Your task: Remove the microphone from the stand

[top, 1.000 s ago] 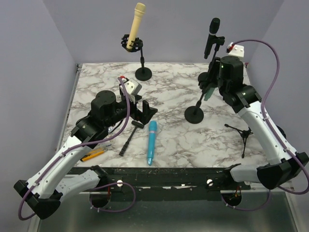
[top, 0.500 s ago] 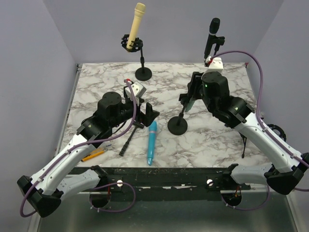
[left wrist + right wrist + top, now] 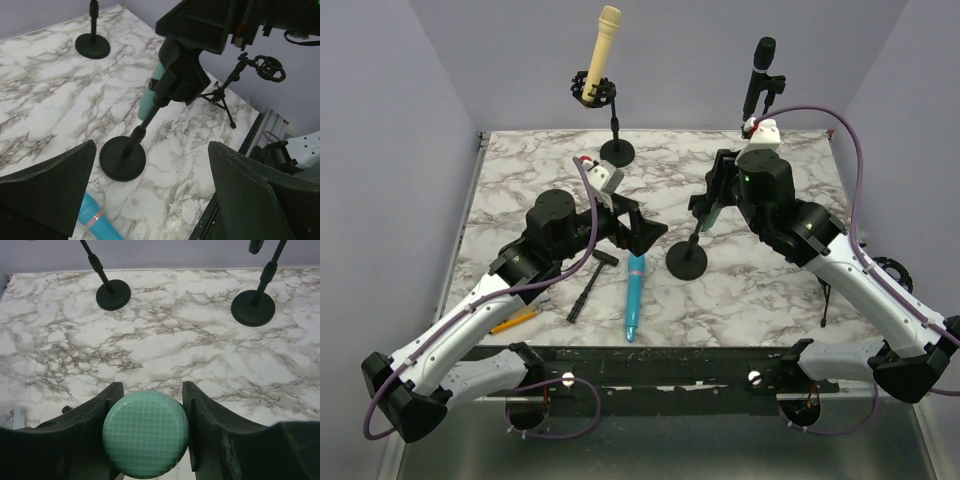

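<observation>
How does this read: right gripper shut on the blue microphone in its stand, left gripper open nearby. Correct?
Not quite. The right gripper is shut on the green microphone in its stand, as the right wrist view shows; the blue microphone lies on the table. The left gripper is open nearby.

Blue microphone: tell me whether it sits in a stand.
No, the blue microphone lies flat on the table, with nothing holding it.

Between our left gripper's (image 3: 152, 150) wide-apart jaws we see the black stand (image 3: 122, 159). Up that stand, the right gripper (image 3: 172, 82) clasps the green microphone (image 3: 148, 100). A blue microphone (image 3: 97, 220) lies just beside the stand's base on the tabletop (image 3: 45, 105).
</observation>
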